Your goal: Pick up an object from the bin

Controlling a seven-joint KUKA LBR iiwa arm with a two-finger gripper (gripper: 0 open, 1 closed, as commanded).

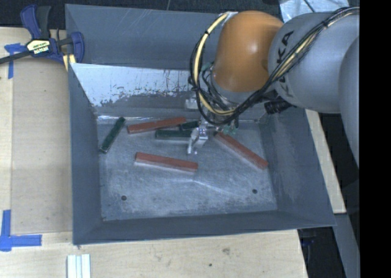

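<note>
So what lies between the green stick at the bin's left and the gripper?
A red-brown stick and a dark stick beside it lie between the green stick and the gripper, seen in the camera view.

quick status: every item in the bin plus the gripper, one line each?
gripper: low in the middle of the bin, among the sticks
left green stick: flat, slanted, apart from the others
back red stick: flat, alongside the middle green stick
middle green stick: flat, right end by the gripper
front red stick: flat, lying alone
right red stick: flat, diagonal, upper end by the gripper
</note>
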